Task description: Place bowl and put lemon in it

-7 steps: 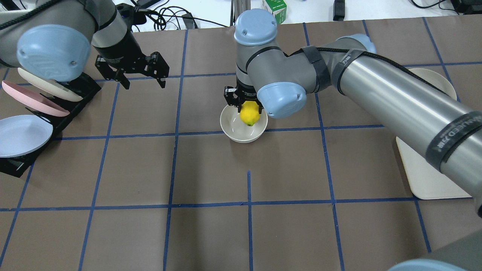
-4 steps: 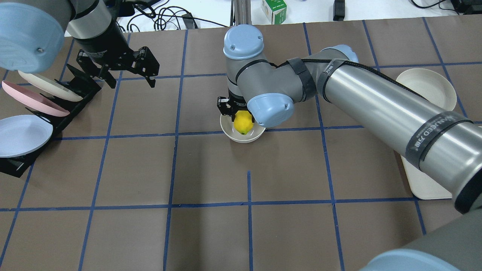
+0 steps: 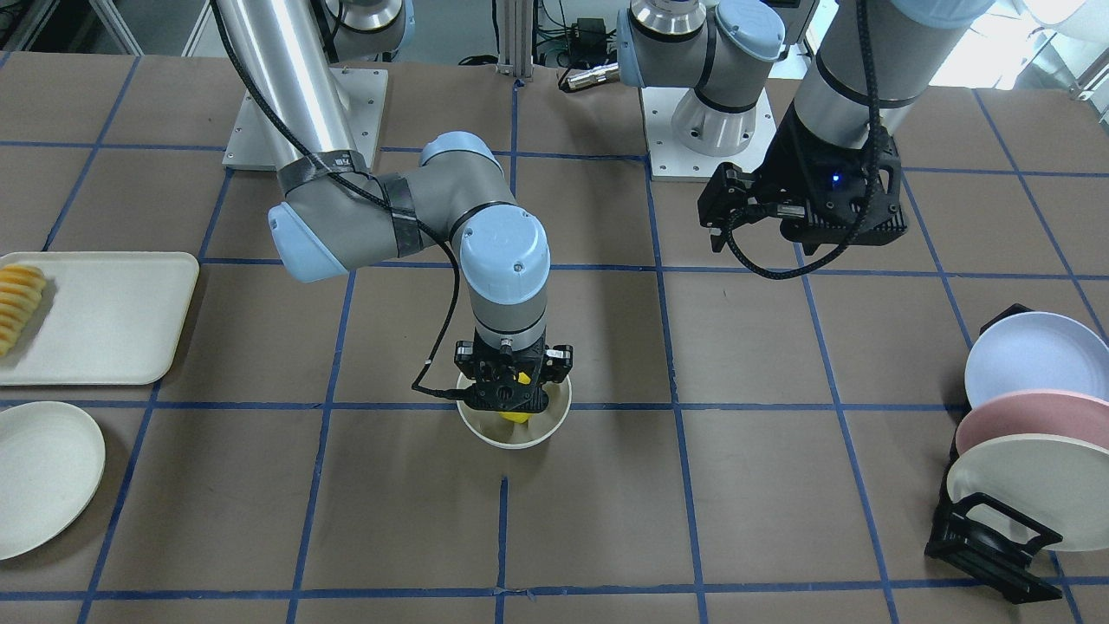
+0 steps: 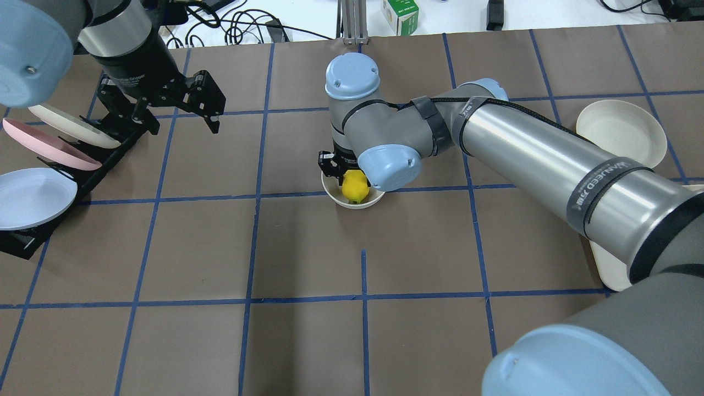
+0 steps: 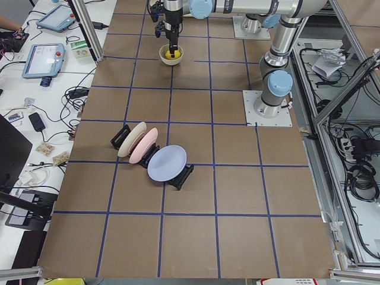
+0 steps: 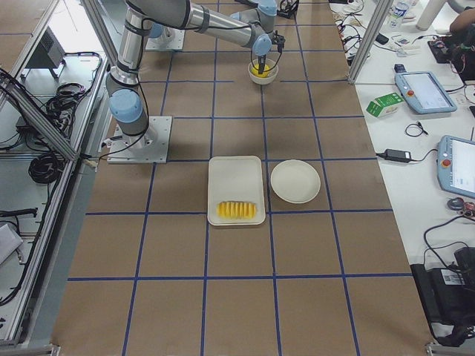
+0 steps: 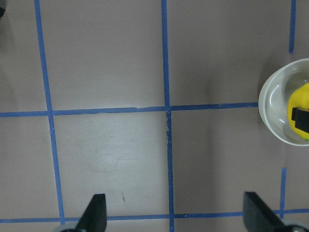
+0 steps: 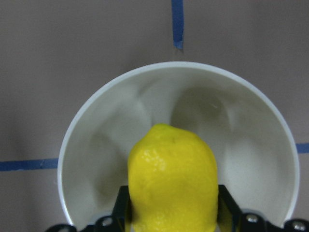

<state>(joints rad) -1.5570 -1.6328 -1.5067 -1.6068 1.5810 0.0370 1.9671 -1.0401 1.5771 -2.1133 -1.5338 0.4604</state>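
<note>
The off-white bowl [image 4: 336, 196] stands upright near the table's middle; it also shows in the front view [image 3: 511, 438] and in the left wrist view [image 7: 271, 104]. My right gripper [image 4: 352, 179] points straight down into it and is shut on the yellow lemon [image 4: 355, 187]. In the right wrist view the lemon [image 8: 171, 179] sits between the two fingers [image 8: 121, 208], low inside the bowl [image 8: 72, 140]. I cannot tell whether it touches the bottom. My left gripper [image 4: 182, 125] hangs open and empty above the bare table at the far left, next to the plate rack.
A black rack [image 4: 104, 159] with white, pink and pale blue plates stands at the left edge. A shallow cream plate [image 4: 621, 132] and a cream tray [image 3: 104, 316] with yellow-orange slices [image 3: 17, 303] lie on the robot's right side. A green carton [image 4: 401, 14] stands beyond the far edge.
My right gripper has lowered the lemon from above the bowl's rim down into the bowl. My left arm has drawn back to the left, toward the plate rack, still open.
</note>
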